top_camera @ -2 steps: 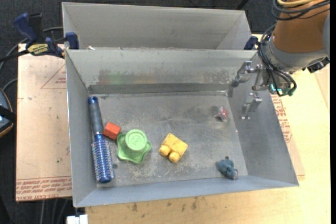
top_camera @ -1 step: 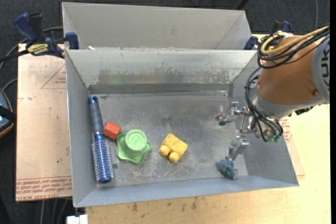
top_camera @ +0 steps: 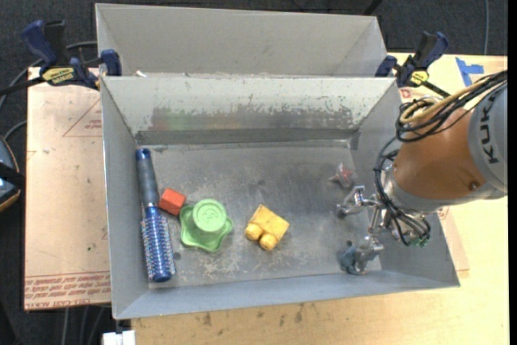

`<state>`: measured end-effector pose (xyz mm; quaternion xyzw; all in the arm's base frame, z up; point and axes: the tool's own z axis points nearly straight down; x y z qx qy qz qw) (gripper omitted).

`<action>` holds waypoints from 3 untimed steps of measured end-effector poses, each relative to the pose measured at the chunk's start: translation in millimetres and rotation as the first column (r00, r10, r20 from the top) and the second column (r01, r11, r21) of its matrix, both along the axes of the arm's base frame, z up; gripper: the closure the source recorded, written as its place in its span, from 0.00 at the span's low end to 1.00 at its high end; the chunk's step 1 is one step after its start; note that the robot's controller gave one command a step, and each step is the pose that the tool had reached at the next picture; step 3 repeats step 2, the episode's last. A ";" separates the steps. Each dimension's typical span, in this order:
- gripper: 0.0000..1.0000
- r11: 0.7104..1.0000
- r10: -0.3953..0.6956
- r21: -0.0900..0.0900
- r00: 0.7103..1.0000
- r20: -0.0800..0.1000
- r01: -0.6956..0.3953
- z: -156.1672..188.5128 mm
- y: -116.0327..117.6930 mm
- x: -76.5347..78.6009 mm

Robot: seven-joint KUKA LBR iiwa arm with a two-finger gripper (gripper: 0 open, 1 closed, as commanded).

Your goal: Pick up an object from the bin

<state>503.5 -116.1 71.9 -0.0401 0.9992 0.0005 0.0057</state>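
My pincer (top_camera: 352, 234) hangs spread and empty at the lower right of the frame, and the nearest things, a small blue-grey object and a pinkish-red toy, lie right by its fingers.

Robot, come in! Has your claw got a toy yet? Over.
Gripper open, empty, low at right of bin. Nearest things: small blue-grey object and pinkish-red toy, right by the fingers. Nothing between them.
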 end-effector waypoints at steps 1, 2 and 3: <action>1.00 1.000 0.005 -0.002 1.000 -0.006 -0.005 3.2 -0.1 -0.6; 1.00 0.934 0.357 -0.006 0.934 -0.004 -0.357 133.1 -21.3 21.7; 1.00 0.934 0.357 -0.006 0.934 -0.004 -0.357 133.1 -21.3 21.7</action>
